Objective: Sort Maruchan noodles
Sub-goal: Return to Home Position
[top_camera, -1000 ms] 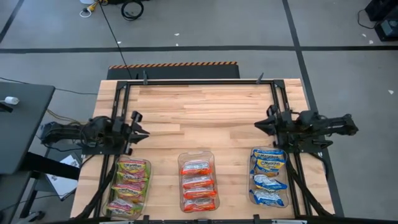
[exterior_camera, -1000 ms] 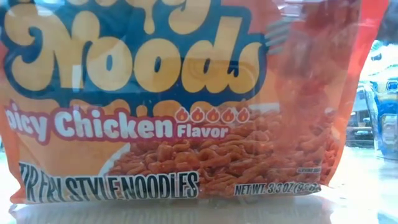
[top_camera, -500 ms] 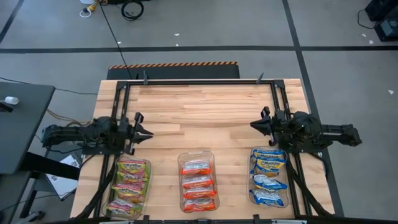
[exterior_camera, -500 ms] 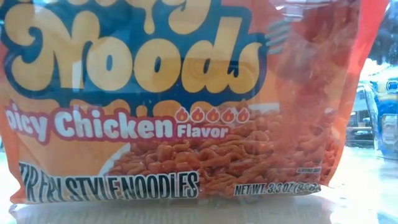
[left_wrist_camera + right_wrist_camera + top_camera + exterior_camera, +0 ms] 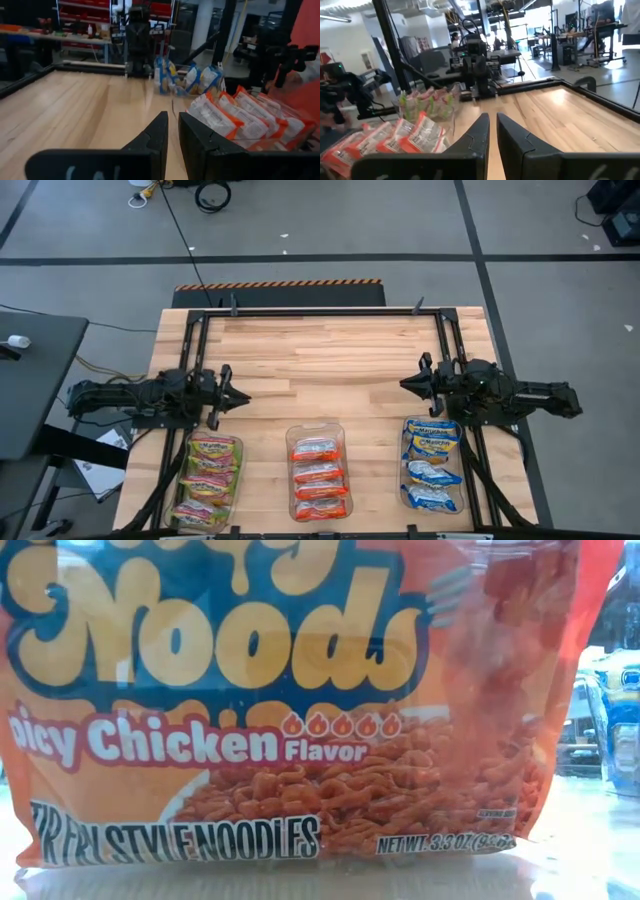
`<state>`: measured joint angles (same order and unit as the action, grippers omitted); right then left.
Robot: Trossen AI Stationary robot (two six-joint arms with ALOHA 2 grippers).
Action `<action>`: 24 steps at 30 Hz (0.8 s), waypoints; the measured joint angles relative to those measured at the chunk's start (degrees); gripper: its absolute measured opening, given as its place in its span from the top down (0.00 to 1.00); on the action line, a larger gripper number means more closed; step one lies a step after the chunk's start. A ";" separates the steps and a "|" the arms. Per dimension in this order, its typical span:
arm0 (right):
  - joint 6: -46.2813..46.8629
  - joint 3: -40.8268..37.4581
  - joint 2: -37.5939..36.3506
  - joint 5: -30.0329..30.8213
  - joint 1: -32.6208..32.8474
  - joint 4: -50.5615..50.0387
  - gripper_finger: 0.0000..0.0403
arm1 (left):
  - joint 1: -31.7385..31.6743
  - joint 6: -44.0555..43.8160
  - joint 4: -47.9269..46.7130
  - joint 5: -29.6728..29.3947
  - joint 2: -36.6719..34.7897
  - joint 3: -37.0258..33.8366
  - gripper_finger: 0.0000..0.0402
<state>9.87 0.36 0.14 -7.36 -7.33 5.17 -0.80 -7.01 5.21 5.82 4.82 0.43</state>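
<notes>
The noodle packets lie sorted in three clear bins along the table's near edge. The green-yellow packets (image 5: 207, 478) are in the left bin, the orange-red packets (image 5: 319, 473) in the middle one, the blue-and-yellow packets (image 5: 432, 465) in the right one. An orange-red packet (image 5: 280, 710) fills the low view. My left gripper (image 5: 244, 393) (image 5: 173, 125) hovers shut over bare wood, just beyond the left bin. My right gripper (image 5: 404, 385) (image 5: 492, 127) hovers shut just beyond the right bin. Both point toward the table's middle.
A black rail frame (image 5: 320, 311) runs round the far part of the table. Bare wood (image 5: 320, 370) lies between the two grippers and beyond the bins. Each wrist view shows the other arm across the table (image 5: 139, 42) (image 5: 476, 67).
My right gripper has moved a little toward the table's left, and my left gripper a little toward the table's right. The packets and bins have stayed where they were.
</notes>
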 joint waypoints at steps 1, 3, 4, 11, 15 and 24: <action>0.01 0.00 0.00 0.17 0.00 -0.28 0.90 | 0.00 -0.24 -0.41 -0.06 0.00 0.00 0.87; 0.86 0.00 0.00 0.18 0.00 -0.16 0.90 | 0.00 0.03 -0.67 -0.16 0.04 0.00 0.87; 0.95 0.00 0.00 0.18 0.00 -0.11 0.90 | 0.00 0.25 -0.52 -0.17 0.02 0.00 0.87; 0.58 0.00 0.00 0.18 0.00 -0.11 0.90 | 0.00 0.18 -0.45 -0.19 0.02 -0.02 0.87; 0.61 0.00 0.00 0.18 0.00 -0.11 0.90 | 0.00 0.18 -0.41 -0.19 0.02 -0.02 0.87; 0.60 0.02 0.00 0.18 0.00 -0.11 0.90 | 0.00 0.18 -0.38 -0.19 0.02 -0.04 0.87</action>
<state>10.48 0.38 0.14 -7.18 -7.33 5.06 -0.80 -6.83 4.83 5.63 4.84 0.38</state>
